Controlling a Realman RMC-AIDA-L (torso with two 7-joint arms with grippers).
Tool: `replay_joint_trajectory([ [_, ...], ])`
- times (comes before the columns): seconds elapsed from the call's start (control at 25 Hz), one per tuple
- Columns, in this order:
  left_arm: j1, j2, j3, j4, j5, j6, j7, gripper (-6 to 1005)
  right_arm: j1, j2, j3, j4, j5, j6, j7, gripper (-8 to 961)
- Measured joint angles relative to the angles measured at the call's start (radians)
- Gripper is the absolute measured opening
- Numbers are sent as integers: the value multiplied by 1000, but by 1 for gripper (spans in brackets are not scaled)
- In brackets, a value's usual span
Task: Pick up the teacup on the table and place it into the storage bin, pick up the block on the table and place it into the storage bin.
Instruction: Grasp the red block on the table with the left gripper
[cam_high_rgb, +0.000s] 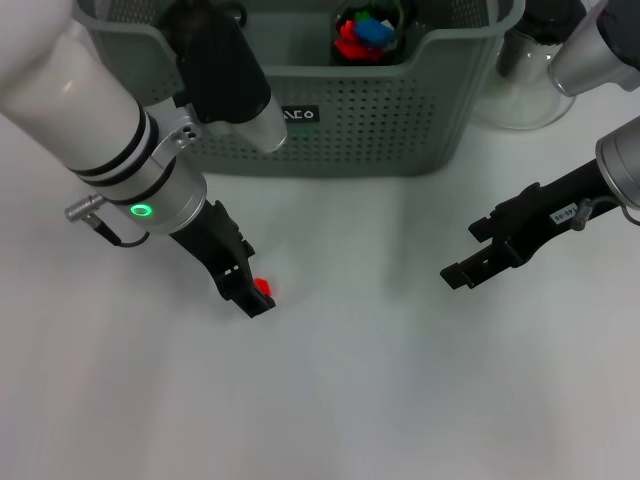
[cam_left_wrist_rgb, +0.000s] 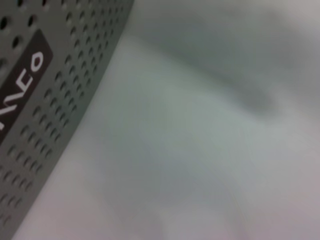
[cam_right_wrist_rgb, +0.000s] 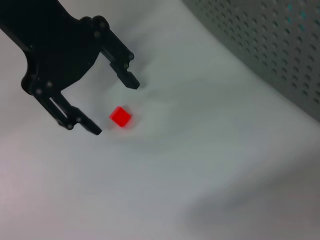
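- Left gripper (cam_right_wrist_rgb: 112, 107) spread wide, low over the desk (cam_high_rgb: 350, 400) at left centre of the head view, fingers either side of the red block (cam_right_wrist_rgb: 120, 116), no contact yet.
- Block looks small, rigid and light; I'd pinch two opposite flat faces.
- It's a cube with no long axis, sitting square to the fingers.
- Storage bin (cam_high_rgb: 400, 130) top centre; teacup (cam_high_rgb: 365, 30) seems to be inside already.
- Right gripper (cam_high_rgb: 478, 252) parked right, open.
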Motion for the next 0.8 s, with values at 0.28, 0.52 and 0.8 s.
replay_joint_trajectory([
  [0.28, 3, 0, 24, -33, 4, -45, 3, 715, 1, 0, 0, 0, -1, 0, 3, 943],
  [0.52, 8, -1, 33, -36, -2, -61, 3, 596, 3, 0, 3, 0, -2, 0, 5, 943],
  [0.8, 10, -1, 37, -37, -3, -69, 3, 565, 6, -1, 3, 0, -2, 1, 5, 943],
])
